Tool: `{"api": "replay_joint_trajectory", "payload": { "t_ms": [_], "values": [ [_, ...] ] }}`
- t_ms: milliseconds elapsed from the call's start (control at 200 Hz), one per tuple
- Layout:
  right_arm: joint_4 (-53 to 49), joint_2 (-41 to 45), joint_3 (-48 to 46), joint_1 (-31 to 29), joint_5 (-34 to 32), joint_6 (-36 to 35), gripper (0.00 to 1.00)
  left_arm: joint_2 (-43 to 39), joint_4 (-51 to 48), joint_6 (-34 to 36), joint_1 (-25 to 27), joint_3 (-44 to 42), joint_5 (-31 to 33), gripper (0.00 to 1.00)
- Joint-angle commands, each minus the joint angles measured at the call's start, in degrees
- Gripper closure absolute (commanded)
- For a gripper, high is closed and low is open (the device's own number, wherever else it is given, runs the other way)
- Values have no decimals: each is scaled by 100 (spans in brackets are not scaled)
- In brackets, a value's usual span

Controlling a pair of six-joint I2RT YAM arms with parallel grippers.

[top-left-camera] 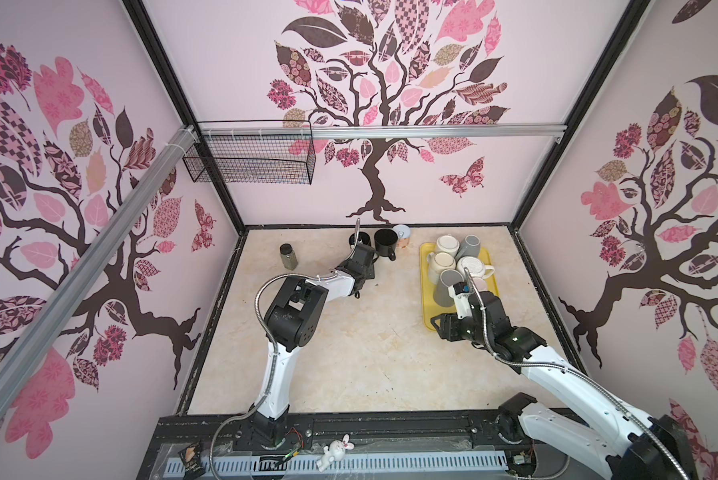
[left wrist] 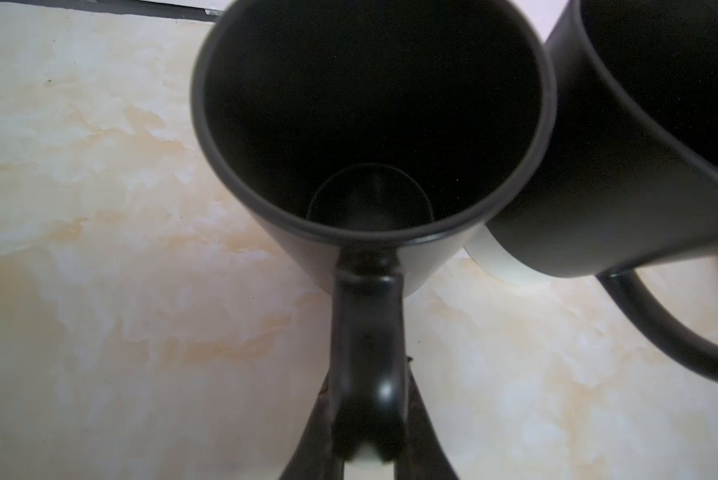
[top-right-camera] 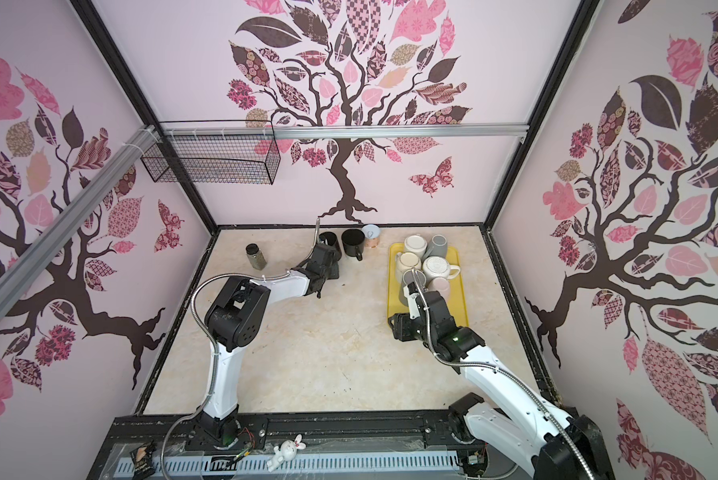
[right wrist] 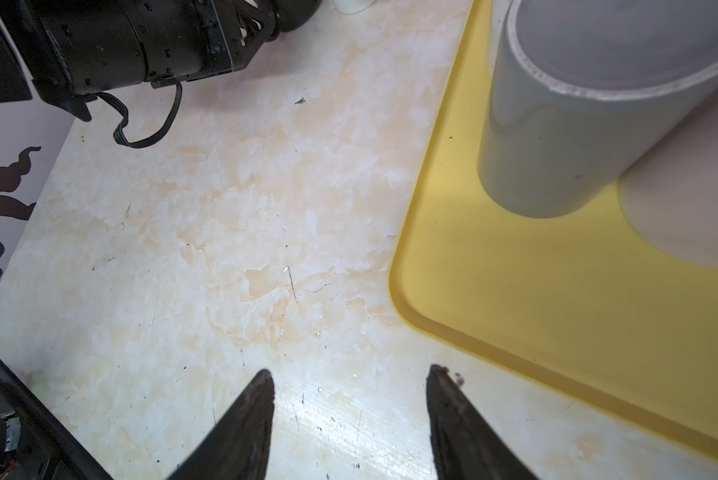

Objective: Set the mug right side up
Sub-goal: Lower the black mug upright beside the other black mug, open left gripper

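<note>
The left gripper [left wrist: 367,374] was pressed in on the handle [left wrist: 367,328] of the black mug [left wrist: 370,104], one finger on either side of the loop and no gap showing in the left wrist view. From that pinch the mug lay straight ahead of the fingers, handle pointing back at the wrist. Its long axis ran from the open mouth facing up down to a base that could be seen inside, so it looked upright or nearly so. Whether the base sat flat on the table [left wrist: 100,208] could not be told. In a top view the mug [top-left-camera: 359,239] stood at the back of the table, largely hidden behind the gripper. A second black mug [left wrist: 639,145] stood against one side of it, touching or just beside. A release would probably call for backing out along the handle's line, not sideways. The right gripper [right wrist: 351,374] hung spread and empty over bare table beside the yellow tray [right wrist: 556,332], well apart from the mug.
</note>
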State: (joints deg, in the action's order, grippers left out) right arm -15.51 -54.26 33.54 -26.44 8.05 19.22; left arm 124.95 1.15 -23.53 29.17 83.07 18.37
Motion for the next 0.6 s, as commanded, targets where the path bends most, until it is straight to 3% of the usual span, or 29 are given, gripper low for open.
{"api": "replay_joint_trajectory", "payload": {
  "t_ms": [0,220,510,580,595],
  "values": [
    [-106,78,169,49,-80,-99,40,9,201,-73,120,346,-65,77],
    [-155,150,191,47,-93,-78,39,-243,219,41,262,307,-181,58],
    [-552,29,622,139,-591,-178,38,-815,220,220,306,-89,-173,49],
    [-633,-169,869,364,-528,-165,38,-1018,237,375,310,-280,-142,24],
    [-628,-211,924,432,-468,-154,38,-1065,237,411,305,-323,-122,11]
  ]
}}
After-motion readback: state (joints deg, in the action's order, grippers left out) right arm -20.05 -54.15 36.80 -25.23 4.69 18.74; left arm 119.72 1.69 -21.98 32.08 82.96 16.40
